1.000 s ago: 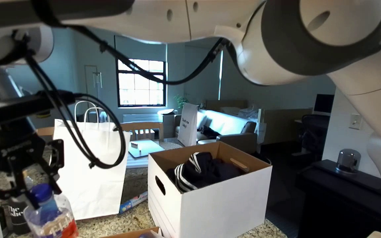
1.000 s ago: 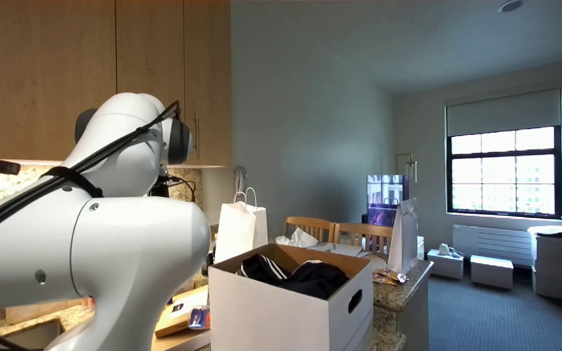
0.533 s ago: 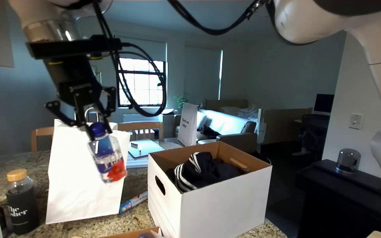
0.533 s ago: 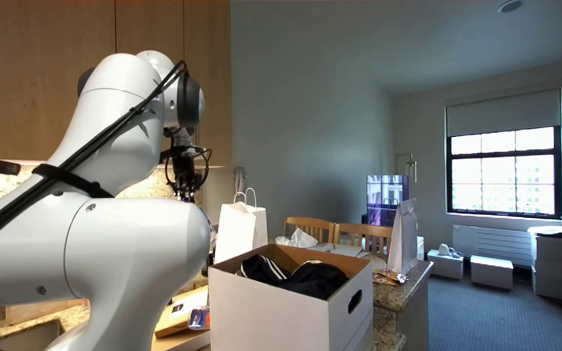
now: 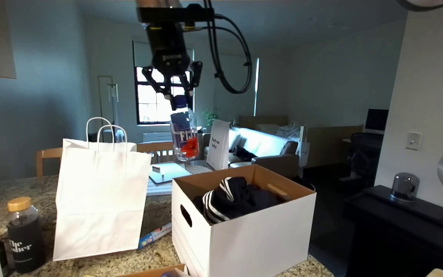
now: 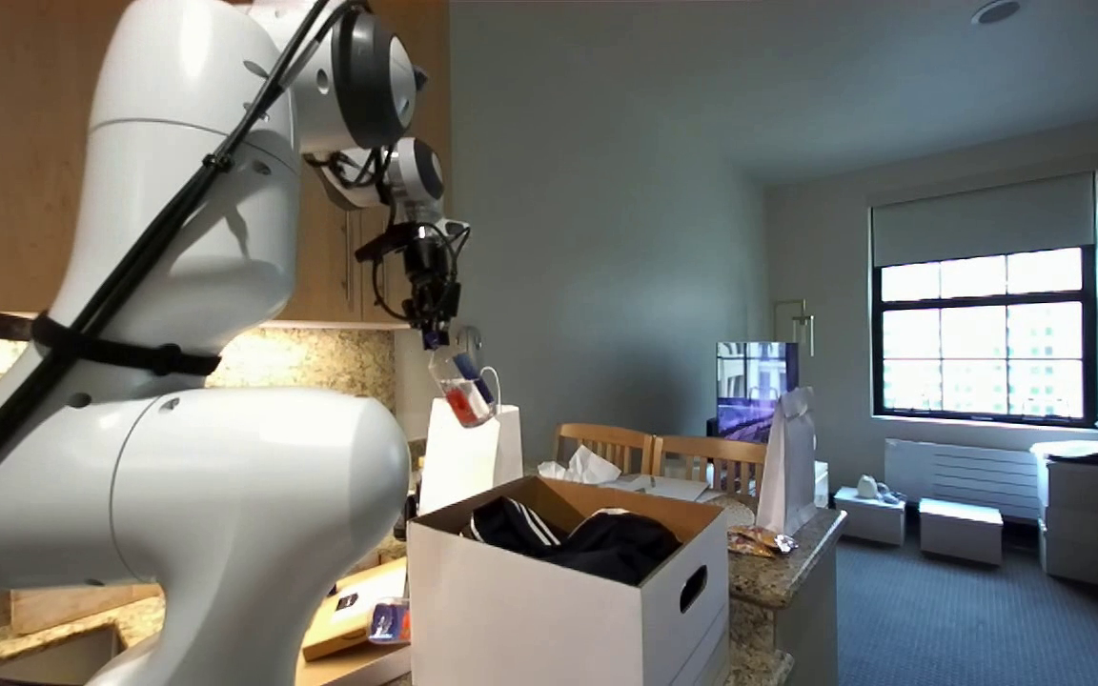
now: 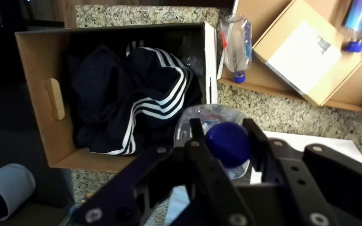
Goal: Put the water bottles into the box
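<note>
- The black two-fingered claw (image 5: 181, 100) grasps a clear plastic water bottle (image 5: 184, 134) at its blue-capped top.
- That bottle hangs tilted in the air, higher than the white cardboard box (image 5: 260, 238) with brown inside; in the wrist view it hides one corner of the box.
- Navy clothing (image 7: 105, 84) with white stripes lies inside the box.
- A second clear, blue-capped bottle (image 7: 237, 47) lies along the edge of a shallow brown cardboard tray (image 7: 262, 77), just beside the box.
- A third blue-capped bottle (image 7: 359, 23) shows across the tray.
</note>
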Tool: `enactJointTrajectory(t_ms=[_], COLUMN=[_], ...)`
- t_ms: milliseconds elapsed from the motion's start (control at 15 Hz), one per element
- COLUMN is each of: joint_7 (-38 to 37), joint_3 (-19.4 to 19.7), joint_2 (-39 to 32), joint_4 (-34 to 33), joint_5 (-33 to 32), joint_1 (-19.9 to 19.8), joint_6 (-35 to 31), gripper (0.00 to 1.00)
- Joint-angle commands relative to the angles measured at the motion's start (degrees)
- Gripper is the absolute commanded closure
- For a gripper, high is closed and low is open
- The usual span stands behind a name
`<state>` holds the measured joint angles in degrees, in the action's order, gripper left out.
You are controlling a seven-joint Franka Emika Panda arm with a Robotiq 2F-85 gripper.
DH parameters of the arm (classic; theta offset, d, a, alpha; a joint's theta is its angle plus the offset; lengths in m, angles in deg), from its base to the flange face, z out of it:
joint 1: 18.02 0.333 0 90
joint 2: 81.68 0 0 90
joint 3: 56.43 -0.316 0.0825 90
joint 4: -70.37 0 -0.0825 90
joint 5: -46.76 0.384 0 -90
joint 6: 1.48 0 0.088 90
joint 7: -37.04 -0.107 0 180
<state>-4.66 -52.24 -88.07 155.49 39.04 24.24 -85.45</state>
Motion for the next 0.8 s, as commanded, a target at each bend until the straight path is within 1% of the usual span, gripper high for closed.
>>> enactJointTrajectory(t_ms=[0,67,200,267,333,400,533,667,733], joint_7=[-0.11,1.03,4.60,7.75,10.87,14.00,18.14,20.59,20.16], joint_3=[-2.98,-2.92,-4.26,-4.40,-4.19,-4.05,-4.92,-6.89,-8.61], joint_2=[11.60,13.40,16.99,19.04,20.75,21.85,22.33,22.99,22.35], joint_4=[11.52,12.68,15.17,16.67,17.71,17.73,17.04,17.06,16.50], joint_5=[1.74,2.81,5.49,6.99,7.66,8.36,9.10,8.81,8.35], joint_1=[-9.71,-12.39,-19.75,-23.09,-25.84,-28.30,-31.54,-32.89,-32.80], joint_6=[-6.24,-6.13,-6.12,-6.41,-5.43,-3.07,1.02,3.44,4.94], gripper=[0.89,0.89,0.89,0.51,0.38,0.33,0.20,0.07,0.02])
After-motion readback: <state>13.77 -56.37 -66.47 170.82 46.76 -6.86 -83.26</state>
